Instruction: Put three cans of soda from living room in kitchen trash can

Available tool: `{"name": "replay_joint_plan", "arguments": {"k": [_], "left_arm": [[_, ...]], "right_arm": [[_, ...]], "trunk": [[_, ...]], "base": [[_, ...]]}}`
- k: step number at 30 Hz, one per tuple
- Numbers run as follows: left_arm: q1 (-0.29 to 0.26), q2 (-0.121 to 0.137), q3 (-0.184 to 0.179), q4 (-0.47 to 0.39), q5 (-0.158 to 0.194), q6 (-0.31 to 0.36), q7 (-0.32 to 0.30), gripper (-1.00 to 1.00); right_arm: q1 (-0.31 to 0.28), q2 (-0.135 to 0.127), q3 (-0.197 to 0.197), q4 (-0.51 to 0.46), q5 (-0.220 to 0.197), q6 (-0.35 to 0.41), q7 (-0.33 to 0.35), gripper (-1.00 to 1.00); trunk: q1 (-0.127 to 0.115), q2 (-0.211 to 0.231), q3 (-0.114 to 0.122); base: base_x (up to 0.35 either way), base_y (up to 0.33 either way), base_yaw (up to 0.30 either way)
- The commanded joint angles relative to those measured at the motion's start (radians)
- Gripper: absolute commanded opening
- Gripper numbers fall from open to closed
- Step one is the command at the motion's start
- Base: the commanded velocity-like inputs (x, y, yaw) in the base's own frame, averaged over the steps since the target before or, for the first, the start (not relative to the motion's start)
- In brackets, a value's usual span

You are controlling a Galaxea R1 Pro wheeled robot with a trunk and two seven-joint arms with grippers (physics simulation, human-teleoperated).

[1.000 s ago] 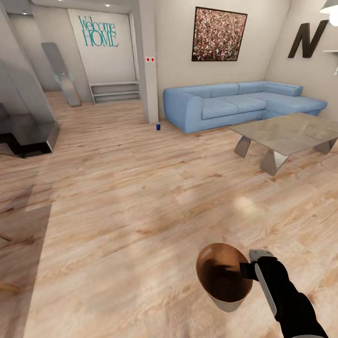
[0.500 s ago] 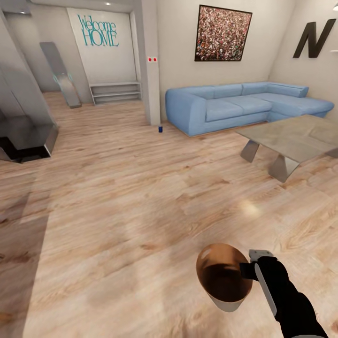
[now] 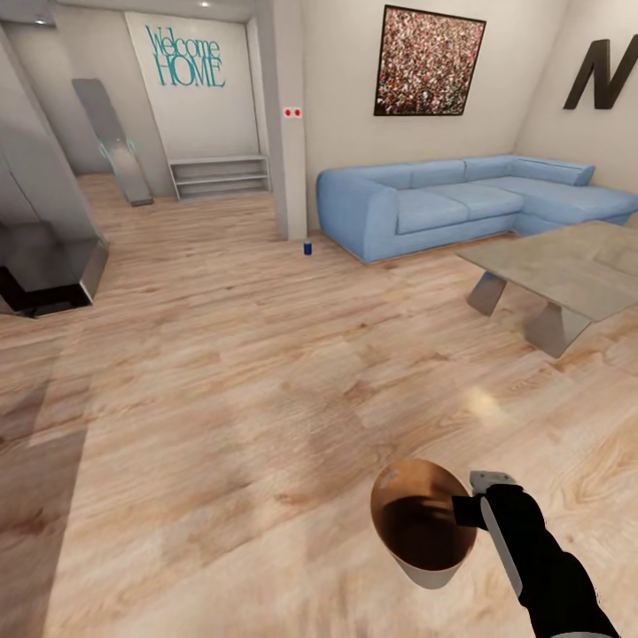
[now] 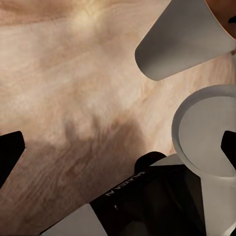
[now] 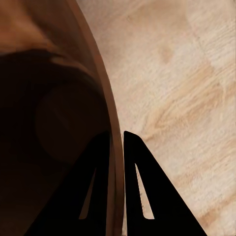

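Observation:
A small dark blue can of soda [image 3: 307, 249] stands on the wood floor at the foot of a white pillar [image 3: 288, 133], just left of the sofa's end. The tash can [image 3: 416, 523], grey outside with a copper rim and dark brown inside, hangs low in front of me. My right gripper [image 3: 467, 511] is shut on its rim. In the right wrist view the two fingers [image 5: 140, 187] pinch the rim, one inside and one outside the tash can [image 5: 49, 123]. My left gripper [image 4: 118, 147] is open and holds nothing. The tash can's grey wall [image 4: 182, 44] shows beyond it.
A long light-blue corner sofa [image 3: 461, 199] runs along the far wall. A low grey coffee table [image 3: 567, 275] stands at the right. A dark low unit [image 3: 44, 266] sits at the left. A hallway with a low shelf [image 3: 217, 173] opens behind the pillar.
The whole view has shifted as I roll forward: sofa, table and blue can have drifted right in the picture. The tash can stays in my right gripper.

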Motion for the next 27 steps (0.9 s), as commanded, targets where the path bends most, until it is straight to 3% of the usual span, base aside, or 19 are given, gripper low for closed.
{"name": "replay_joint_plan", "arguments": {"k": [1, 7, 18, 27], "left_arm": [[0.000, 0.000, 0.000, 0.000, 0.000, 0.000, 0.000, 1.00], [-0.001, 0.000, 0.000, 0.000, 0.000, 0.000, 0.000, 1.00], [0.000, 0.000, 0.000, 0.000, 0.000, 0.000, 0.001, 1.00], [-0.001, 0.000, 0.000, 0.000, 0.000, 0.000, 0.001, 1.00]], "right_arm": [[0.000, 0.001, 0.000, 0.000, -0.010, -0.001, 0.005, -1.00], [0.000, 0.002, 0.000, 0.000, -0.010, -0.001, 0.005, -1.00], [0.000, 0.002, 0.000, 0.000, -0.010, -0.001, 0.005, -1.00], [0.000, 0.002, 0.000, 0.000, -0.010, -0.001, 0.005, -1.00]], "trunk": [[0.000, 0.000, 0.000], [0.000, 0.000, 0.000], [0.000, 0.000, 0.000], [0.000, 0.000, 0.000]], "base": [[0.323, 0.157, 0.000], [0.323, 0.157, 0.001], [0.322, 0.157, 0.199], [0.323, 0.157, 0.042]]}}
